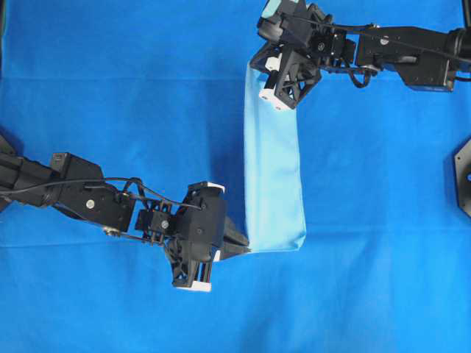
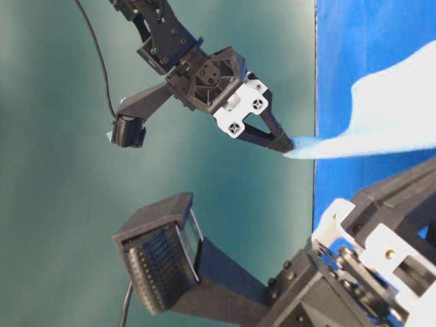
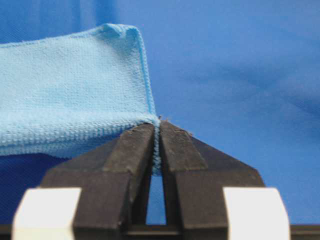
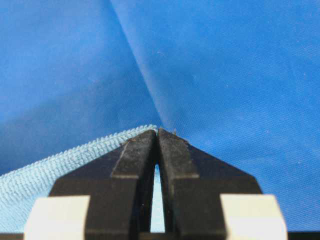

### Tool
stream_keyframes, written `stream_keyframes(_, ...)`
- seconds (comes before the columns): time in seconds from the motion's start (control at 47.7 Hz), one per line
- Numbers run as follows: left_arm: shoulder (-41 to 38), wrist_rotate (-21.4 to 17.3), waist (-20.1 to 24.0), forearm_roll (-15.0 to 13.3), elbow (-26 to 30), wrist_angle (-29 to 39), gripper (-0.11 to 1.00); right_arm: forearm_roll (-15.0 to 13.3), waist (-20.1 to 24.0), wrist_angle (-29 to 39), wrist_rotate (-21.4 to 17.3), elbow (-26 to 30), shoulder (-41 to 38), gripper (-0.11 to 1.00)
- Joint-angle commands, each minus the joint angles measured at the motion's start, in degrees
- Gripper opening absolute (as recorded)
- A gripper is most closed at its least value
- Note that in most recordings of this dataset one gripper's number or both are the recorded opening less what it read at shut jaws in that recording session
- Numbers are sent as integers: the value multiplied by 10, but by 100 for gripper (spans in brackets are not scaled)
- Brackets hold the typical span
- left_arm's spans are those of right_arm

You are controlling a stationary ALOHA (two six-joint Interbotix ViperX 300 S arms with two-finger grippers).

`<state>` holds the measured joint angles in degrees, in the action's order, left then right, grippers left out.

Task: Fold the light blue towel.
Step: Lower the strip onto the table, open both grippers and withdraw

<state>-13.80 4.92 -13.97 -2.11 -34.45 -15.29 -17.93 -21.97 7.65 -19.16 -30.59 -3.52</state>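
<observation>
The light blue towel (image 1: pixel 274 162) lies as a long narrow strip down the middle of the overhead view, seemingly doubled over. My left gripper (image 1: pixel 246 251) is shut on its near left corner; in the left wrist view the jaws (image 3: pixel 157 127) pinch the hem of the towel (image 3: pixel 75 90). My right gripper (image 1: pixel 257 70) is at the strip's far left corner, its tips partly hidden there. In the right wrist view its jaws (image 4: pixel 157 131) are shut on the towel's edge (image 4: pixel 30 185). The table-level view shows one gripper (image 2: pixel 286 144) holding the towel (image 2: pixel 381 129) raised off the cloth.
A dark royal-blue cloth (image 1: pixel 110 88) covers the whole table. A black fixture (image 1: pixel 464 176) sits at the right edge. Both arms reach in from the sides, the left arm (image 1: pixel 73 195) low and the right arm (image 1: pixel 405 51) high.
</observation>
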Motion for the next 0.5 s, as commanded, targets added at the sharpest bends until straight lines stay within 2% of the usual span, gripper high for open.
stream_keyframes(0.0, 18, 0, -2, 1, 4, -3, 14, -5, -6, -5, 1, 6, 8, 3)
stream_keyframes(0.042, 18, 0, -2, 1, 4, -4, 15, -7, -6, -5, 1, 6, 8, 7)
stream_keyframes(0.084, 18, 0, -2, 1, 4, -3, 22, -9, -6, -5, 1, 5, 8, 19)
stream_keyframes(0.189, 21, 0, -2, 2, 2, 1, 52, -12, -6, -3, 1, 4, 8, 50)
stream_keyframes(0.252, 25, 3, -2, 1, 1, 11, 70, -16, -6, 0, 1, 3, 9, 63)
stream_keyframes(0.273, 28, 3, -2, 1, 1, 18, 76, -17, -6, 1, 1, 2, 10, 65)
stream_keyframes(0.356, 45, 4, -2, 1, 0, 55, 96, -18, -6, 1, 1, -1, 13, 60)
stream_keyframes(0.398, 57, 4, -2, 1, 0, 76, 98, -18, -6, 2, 0, -3, 15, 60)
stream_keyframes(0.482, 86, 4, -2, 1, -3, 128, 96, -18, -6, 8, -1, -9, 22, 62)
